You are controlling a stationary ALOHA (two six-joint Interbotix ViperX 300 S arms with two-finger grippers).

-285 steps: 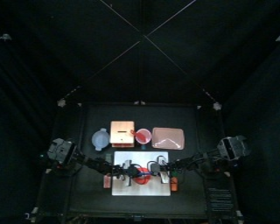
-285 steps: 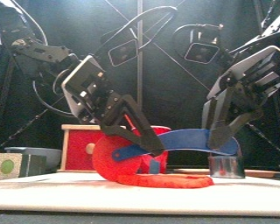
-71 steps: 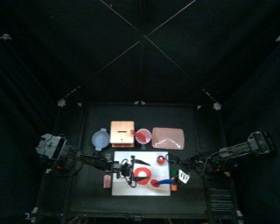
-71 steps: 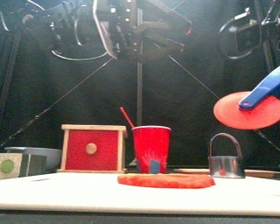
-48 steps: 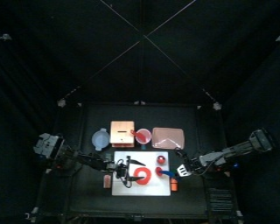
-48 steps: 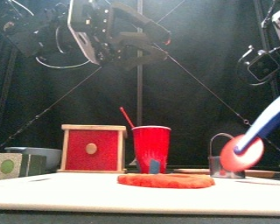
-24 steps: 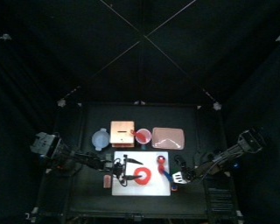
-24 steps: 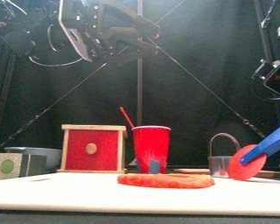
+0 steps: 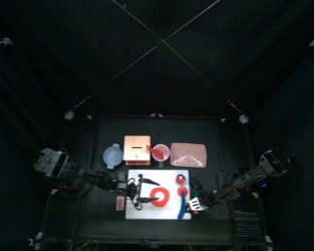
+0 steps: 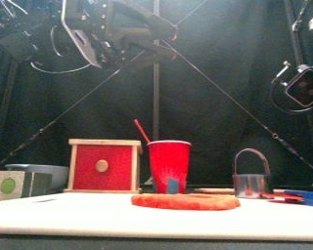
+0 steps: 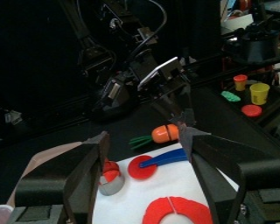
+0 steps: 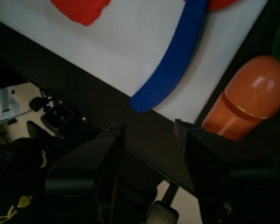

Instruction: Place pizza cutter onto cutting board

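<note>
lying flat on cutting board (image 9: 146, 202), pizza cutter (image 9: 183, 186), handle toward front edge.

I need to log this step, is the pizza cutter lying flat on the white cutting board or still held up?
Lying flat on the cutting board: the pizza cutter rests there, and the right gripper is open beside it.

Pizza cutter (image 11: 166, 158) red wheel, blue handle; cutting board (image 11: 230, 194) white; carrot (image 11: 164, 133) orange

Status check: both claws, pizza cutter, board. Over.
Both claws open: left claw high, right claw just above. Pizza cutter lying on cutting board, free. Toy carrot beside its handle.
</note>
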